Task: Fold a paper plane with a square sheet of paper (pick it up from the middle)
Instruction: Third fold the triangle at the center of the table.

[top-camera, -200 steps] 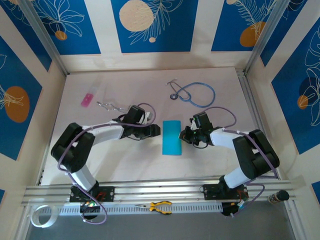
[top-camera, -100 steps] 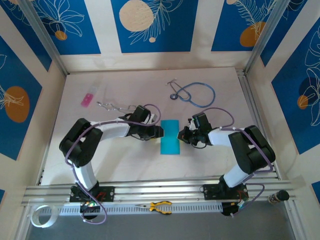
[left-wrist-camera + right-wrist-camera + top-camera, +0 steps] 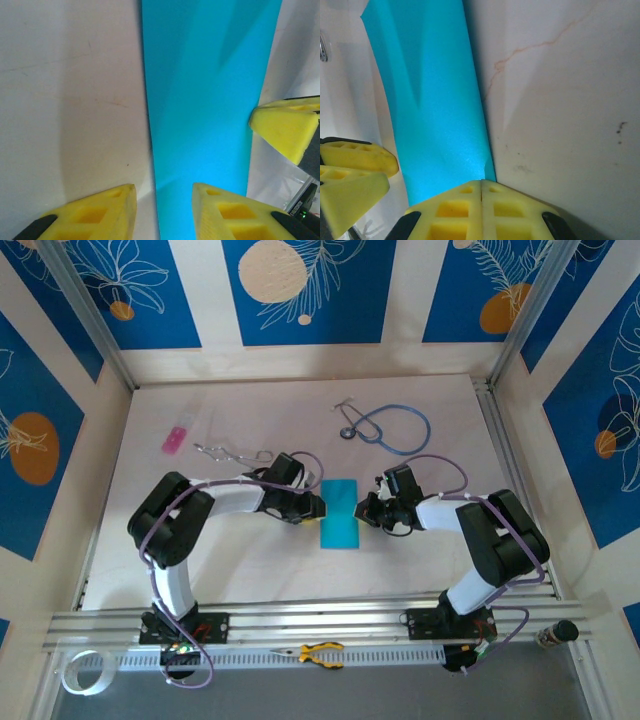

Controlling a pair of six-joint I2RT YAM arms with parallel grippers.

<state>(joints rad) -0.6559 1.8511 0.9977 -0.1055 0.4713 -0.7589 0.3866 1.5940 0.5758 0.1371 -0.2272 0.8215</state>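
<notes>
- Since a second ago my left gripper (image 3: 313, 506) has slid in toward the thin matte cyan-blue sheet of paper (image 3: 340, 514) and its jaws have narrowed. My right gripper (image 3: 364, 511) has hardly shifted.
- The sheet is folded into a narrow rectangle with faint diagonal shadows across it. It lies flat on the pale counter (image 3: 250, 570) directly between my two grippers, one long edge facing each.
- My left gripper is partly open and straddles the long edge nearest it, one finger over bare counter and the other over paper. I judge it sits there so that closing would catch that edge for the next fold.
- My right gripper is closed, fingers pressed together with no gap, its tips at the sheet's opposite long edge. I cannot tell whether paper is pinched between them or only butted against them.
- I judge the right gripper serves as a stop, keeping the sheet from sliding away from my left gripper's push.
- No pointed dart shows yet, so folding is mid-way by my reckoning.
- Paper this thin may skid or buckle instead of lifting.
</notes>
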